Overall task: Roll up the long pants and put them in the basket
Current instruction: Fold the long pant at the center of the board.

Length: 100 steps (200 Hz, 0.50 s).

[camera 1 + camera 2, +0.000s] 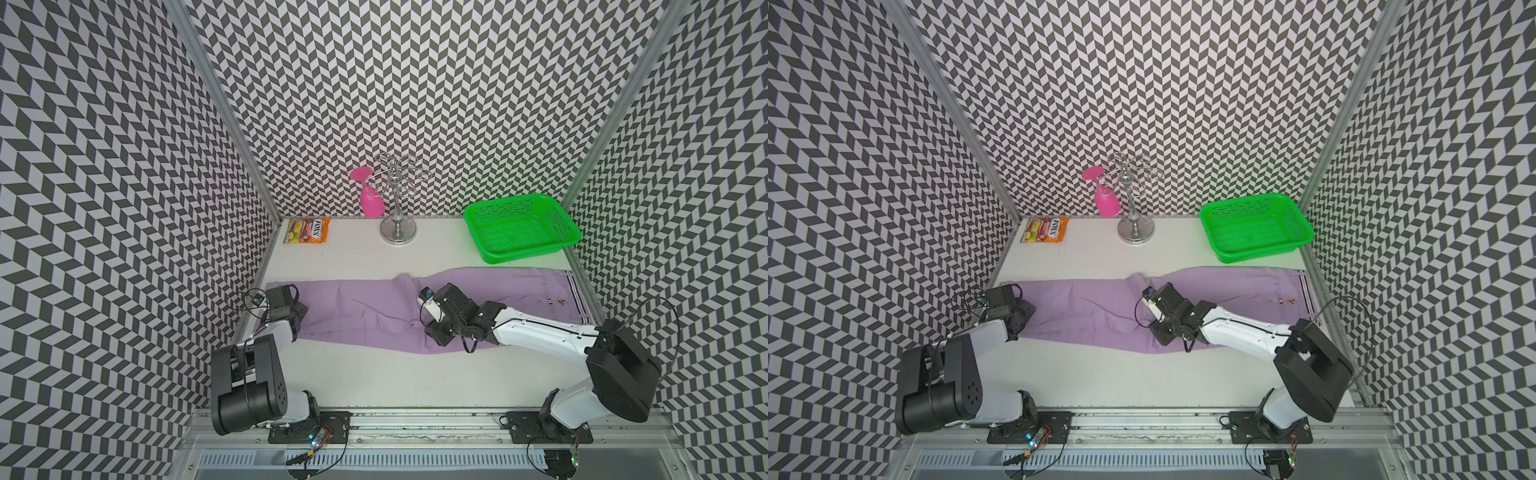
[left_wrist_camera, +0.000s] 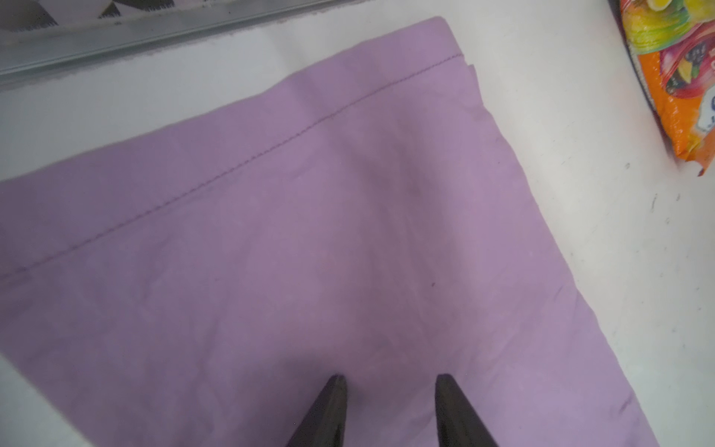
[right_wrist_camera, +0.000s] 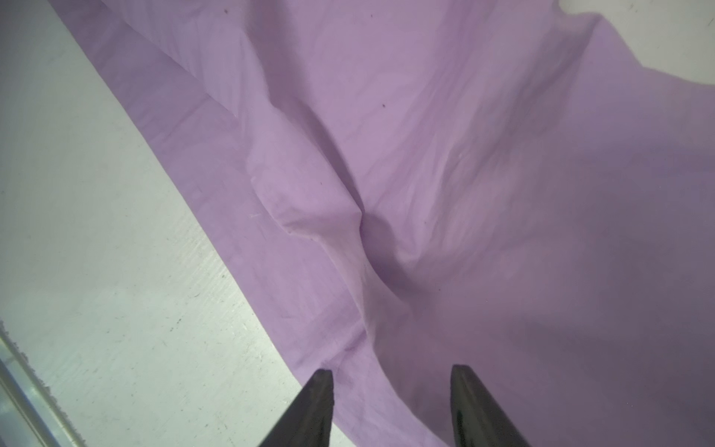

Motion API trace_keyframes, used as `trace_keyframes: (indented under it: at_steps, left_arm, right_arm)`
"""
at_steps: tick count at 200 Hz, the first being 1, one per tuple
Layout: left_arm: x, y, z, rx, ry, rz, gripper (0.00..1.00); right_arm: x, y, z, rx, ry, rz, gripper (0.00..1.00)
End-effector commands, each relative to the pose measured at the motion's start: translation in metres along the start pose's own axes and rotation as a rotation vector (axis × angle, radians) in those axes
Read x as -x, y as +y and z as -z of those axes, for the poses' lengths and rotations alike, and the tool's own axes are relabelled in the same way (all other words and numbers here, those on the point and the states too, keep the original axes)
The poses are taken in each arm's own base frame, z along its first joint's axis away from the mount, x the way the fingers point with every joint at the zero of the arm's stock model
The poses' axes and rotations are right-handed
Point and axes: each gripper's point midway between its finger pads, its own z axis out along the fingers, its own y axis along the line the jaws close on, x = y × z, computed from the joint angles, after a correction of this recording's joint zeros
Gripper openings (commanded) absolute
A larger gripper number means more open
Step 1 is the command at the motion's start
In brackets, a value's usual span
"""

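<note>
Because no turn of cloth has yet been formed, task stage: early; rolling is judged not yet begun.
Long pants (image 1: 365,307): laid flat across the table (image 1: 395,374), legs stacked one on the other, so the garment forms one long narrow strip suited to rolling from one end.
Waistband (image 1: 575,295): at the robot's right, by the side wall; striped trim visible in both top views.
Leg hem (image 2: 271,151): at the robot's left, stitched line exposed; judged the natural starting edge, being the thinnest end.
Left gripper (image 2: 390,381): over the leg near the hem, jaws partly apart, flat cloth showing between the tips; no fold seen caught.
Right gripper (image 3: 390,373): at the near edge of the garment about mid-length, jaws apart, holding nothing.
Crease (image 3: 371,240): raised ridge just ahead of the right tips; judged worth flattening, since it would skew the roll.
Green basket (image 1: 528,254): far right, near the waistband's far edge but apart from it.
Snack packet (image 1: 307,230): far left corner, apart from the hem.
Glass rack (image 1: 398,199): at the back wall with a pink glass (image 1: 371,201) hung on it; outside the rolling path.
Next move, judged: the right pincer closes on the near edge at about mid-length, with only the left at the hem.
</note>
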Motion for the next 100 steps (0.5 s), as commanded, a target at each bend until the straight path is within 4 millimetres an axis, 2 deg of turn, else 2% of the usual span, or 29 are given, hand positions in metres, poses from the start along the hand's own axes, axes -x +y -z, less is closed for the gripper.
trace_keyframes:
  at_steps: [1,27,53,58,68,77,100]
  left_arm:
    - [-0.004,0.016,0.005,0.023,-0.004,0.043,0.42]
    - [0.013,0.027,0.019,0.056,-0.097,0.077,0.42]
    - [0.017,0.04,0.026,0.068,-0.135,0.125,0.42]
    - [0.017,0.042,0.027,0.078,-0.14,0.133,0.43]
    - [0.017,0.045,0.028,0.079,-0.147,0.148,0.43]
    - [0.018,0.045,0.029,0.073,-0.153,0.154,0.43]
    - [0.02,0.046,0.03,0.074,-0.16,0.159,0.44]
  right_arm:
    - [0.012,-0.012,-0.009,-0.073,-0.053,0.022,0.54]
    - [0.009,-0.022,-0.022,-0.133,-0.027,0.053,0.53]
    - [0.004,-0.025,-0.039,-0.147,0.008,0.063,0.43]
    - [0.003,-0.026,-0.042,-0.152,0.013,0.065,0.39]
    - [0.003,-0.029,-0.045,-0.169,0.017,0.063,0.2]
    - [0.006,-0.03,-0.044,-0.18,0.012,0.062,0.09]
    - [0.018,-0.033,-0.026,-0.201,-0.015,0.057,0.0]
